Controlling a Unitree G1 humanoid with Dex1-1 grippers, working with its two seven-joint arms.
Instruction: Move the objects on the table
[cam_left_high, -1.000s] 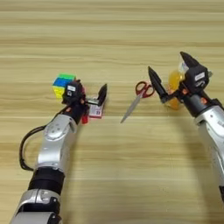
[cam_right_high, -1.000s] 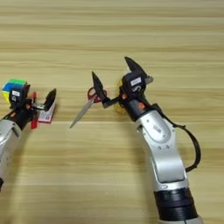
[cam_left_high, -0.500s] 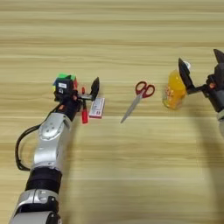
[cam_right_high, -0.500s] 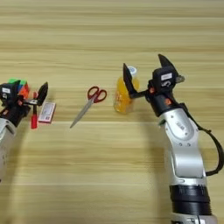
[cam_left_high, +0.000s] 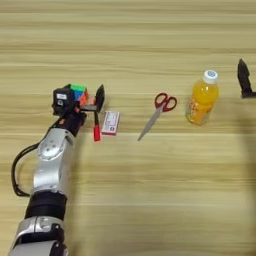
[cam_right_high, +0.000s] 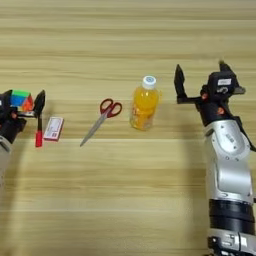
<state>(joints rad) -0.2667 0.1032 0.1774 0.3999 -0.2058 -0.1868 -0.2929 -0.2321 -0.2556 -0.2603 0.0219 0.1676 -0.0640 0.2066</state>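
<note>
Orange drink bottle with white cap (cam_right_high: 144, 103) stands upright mid-table (cam_right_high: 128, 190), right gripper (cam_right_high: 200, 82) spread wide beside it, empty. Likely light, smooth, tippy: grasp mid-body. Left gripper (cam_left_high: 82, 97) open around multicoloured puzzle cube (cam_left_high: 77, 93).

The things lie in one row across the middle of the surface (cam_left_high: 130, 200): at the left end the puzzle cube (cam_left_high: 77, 92), red pen (cam_left_high: 96, 125) and card (cam_left_high: 110, 122) sit crowded together with the left hand (cam_left_high: 82, 97) spread around the cube, leaving hardly any gap there. Between card and scissors (cam_left_high: 158, 113) a bare strip runs through; between scissors and the upright bottle (cam_right_high: 143, 103) the gap is narrower. The right hand (cam_right_high: 200, 80), fingers spread, stands apart to the bottle's right with bare wood between.
</note>
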